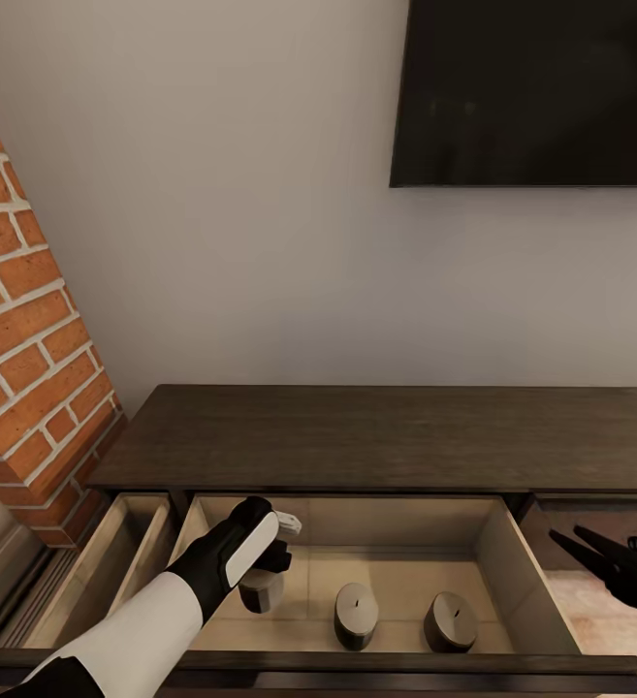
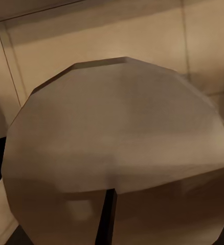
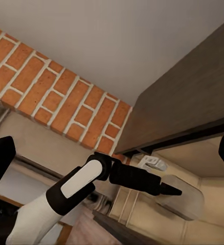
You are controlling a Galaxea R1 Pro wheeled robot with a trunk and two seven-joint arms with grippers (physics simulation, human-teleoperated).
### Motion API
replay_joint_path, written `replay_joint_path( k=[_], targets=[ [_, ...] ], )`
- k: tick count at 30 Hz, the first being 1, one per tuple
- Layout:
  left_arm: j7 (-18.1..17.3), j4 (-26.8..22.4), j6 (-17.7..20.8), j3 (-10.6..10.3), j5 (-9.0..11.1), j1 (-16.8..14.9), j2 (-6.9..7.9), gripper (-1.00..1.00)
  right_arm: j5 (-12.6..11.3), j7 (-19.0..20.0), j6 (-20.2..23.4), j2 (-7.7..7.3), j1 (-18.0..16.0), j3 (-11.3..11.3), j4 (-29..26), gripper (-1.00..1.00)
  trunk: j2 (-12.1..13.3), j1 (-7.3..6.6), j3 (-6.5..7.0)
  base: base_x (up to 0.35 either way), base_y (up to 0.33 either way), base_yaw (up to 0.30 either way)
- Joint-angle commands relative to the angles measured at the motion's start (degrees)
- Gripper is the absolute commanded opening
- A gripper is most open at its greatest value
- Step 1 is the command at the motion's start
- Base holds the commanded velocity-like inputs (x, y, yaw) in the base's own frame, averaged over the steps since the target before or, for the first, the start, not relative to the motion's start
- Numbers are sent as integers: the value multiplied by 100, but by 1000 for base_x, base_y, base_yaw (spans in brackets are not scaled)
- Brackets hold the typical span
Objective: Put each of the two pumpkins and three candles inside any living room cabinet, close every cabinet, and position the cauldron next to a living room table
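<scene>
The long dark-brown cabinet stands against the wall with a wide drawer pulled out. Two grey candles stand upright on the drawer floor. My left gripper is shut on a third candle and holds it inside the drawer's left part, beside the other two. That candle's round face looms close in the left wrist view. From the right wrist view, the left gripper clamps the candle. My right gripper hangs open just right of the drawer. The pumpkins, cauldron and table are out of view.
A second, narrower drawer stands open left of the wide one. A red brick column rises at the left. A dark flat screen hangs on the white wall above the cabinet. Light floor shows at the right.
</scene>
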Motion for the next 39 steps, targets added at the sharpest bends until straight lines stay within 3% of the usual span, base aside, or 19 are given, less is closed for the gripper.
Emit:
replay_joint_path(
  k=[1, 9, 19, 35, 39],
  targets=[
    [54, -1, 6, -22, 60, -6, 2, -100, -6, 18, 24, 1, 5, -3, -3, 100, -2, -1, -4, 0, 0, 0],
    [55, 1, 6, -22, 60, -6, 0, -100, -18, 94, 24, 20, 16, -1, -6, 100, -2, -1, -4, 0, 0, 0],
    [55, 2, -27, -28, 66, -6, 6, -100, -25, 111, 24, 25, 17, 16, -9, 100, -15, 25, -226, 0, 0, 0],
    [60, -6, -205, -21, 43, -6, 24, -100, -20, 112, 24, 36, 17, 38, -6, 100, -15, 25, -226, 0, 0, 0],
    [62, 0, -471, 1, 35, -6, 32, -100, -19, 112, 24, 36, 17, 39, -8, 100, -15, 25, -226, 0, 0, 0]
  ],
)
